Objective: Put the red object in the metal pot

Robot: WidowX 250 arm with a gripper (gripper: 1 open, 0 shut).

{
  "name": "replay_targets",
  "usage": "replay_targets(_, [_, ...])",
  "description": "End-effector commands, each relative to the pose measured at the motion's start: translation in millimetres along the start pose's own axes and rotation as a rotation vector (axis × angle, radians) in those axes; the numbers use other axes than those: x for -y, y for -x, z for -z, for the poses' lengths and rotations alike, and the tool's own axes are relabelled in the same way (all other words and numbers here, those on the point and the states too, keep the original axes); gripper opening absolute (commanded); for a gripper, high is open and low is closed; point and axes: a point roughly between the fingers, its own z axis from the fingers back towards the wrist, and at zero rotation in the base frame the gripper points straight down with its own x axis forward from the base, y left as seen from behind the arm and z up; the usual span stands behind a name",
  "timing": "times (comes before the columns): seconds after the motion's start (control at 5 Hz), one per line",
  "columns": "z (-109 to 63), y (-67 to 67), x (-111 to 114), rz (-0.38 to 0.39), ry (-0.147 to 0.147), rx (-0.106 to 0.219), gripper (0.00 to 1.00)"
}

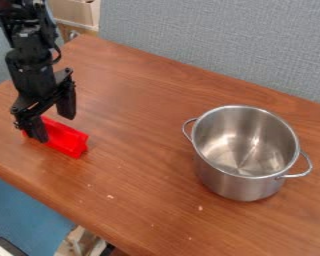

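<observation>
The red object (64, 140) lies flat on the brown table at the left, a long block angled toward the front right. My gripper (45, 113) hangs over its upper-left end, open, one finger on each side of the block, low and close to it. I cannot tell whether the fingers touch it. The metal pot (247, 152) stands upright and empty at the right of the table, well away from the gripper.
The wooden table (136, 110) ends in a front edge running diagonally along the lower left. A grey-blue wall rises behind it. A cardboard box (77, 12) shows at the top left behind the arm.
</observation>
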Motion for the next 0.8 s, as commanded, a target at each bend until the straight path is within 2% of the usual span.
replay_targets(0.0, [-7.1,1.7,5.3,0.015,0.02,0.025,1.0])
replay_targets(0.6, [-5.8,5.0,5.1,0.005,0.01,0.041,1.0])
